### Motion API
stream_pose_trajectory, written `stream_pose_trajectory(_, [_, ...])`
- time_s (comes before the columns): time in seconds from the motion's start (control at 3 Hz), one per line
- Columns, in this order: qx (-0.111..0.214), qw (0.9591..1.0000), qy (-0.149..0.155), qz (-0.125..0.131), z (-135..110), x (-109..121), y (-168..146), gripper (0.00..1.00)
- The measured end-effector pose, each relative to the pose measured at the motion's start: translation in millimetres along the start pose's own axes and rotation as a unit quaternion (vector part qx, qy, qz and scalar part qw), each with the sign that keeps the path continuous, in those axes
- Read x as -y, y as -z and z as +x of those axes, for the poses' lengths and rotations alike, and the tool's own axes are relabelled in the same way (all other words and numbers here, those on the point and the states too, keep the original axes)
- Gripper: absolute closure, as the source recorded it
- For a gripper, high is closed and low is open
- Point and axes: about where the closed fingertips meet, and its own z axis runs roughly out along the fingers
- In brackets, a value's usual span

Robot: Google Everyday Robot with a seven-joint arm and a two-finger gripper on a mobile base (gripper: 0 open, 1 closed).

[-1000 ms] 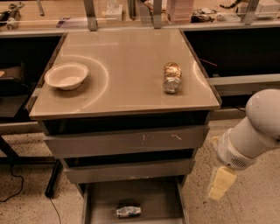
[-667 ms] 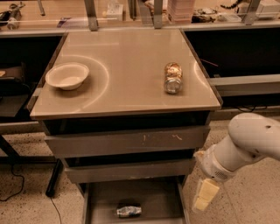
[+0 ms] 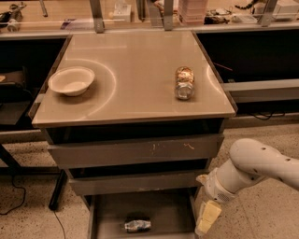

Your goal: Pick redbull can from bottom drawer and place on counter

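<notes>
The redbull can [image 3: 138,226] lies on its side on the flat grey floor of the open bottom drawer [image 3: 168,210], near its front. My gripper [image 3: 205,220] hangs from the white arm at the drawer's right edge, to the right of the can and apart from it. The beige counter [image 3: 135,79] tops the grey drawer cabinet.
A white bowl [image 3: 71,80] sits at the counter's left. A clear jar with golden-brown contents [image 3: 184,82] lies at its right. Two upper grey drawers [image 3: 135,151] are closed. A cluttered wooden bench with metal posts [image 3: 140,14] runs behind. A cable lies on the floor at left.
My arm and gripper have moved left and down, from right of the cabinet to the bottom drawer's right edge. The can, bowl and jar have not moved.
</notes>
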Motion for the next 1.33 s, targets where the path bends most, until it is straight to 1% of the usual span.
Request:
stream_pose_trajectory(0.33, [0.013,0.9997,0.004,-0.018,-2,-1,-32,0.0])
stream_pose_trajectory(0.67, [0.059,0.9968,0.03,-0.046,-24,8,-83,0.0])
stream_pose_trajectory(1.0, [0.096,0.9906,0.059,-0.078,-33,18,-136,0.0])
stream_pose_trajectory(1.33, [0.096,0.9906,0.059,-0.078,-33,18,-136,0.0])
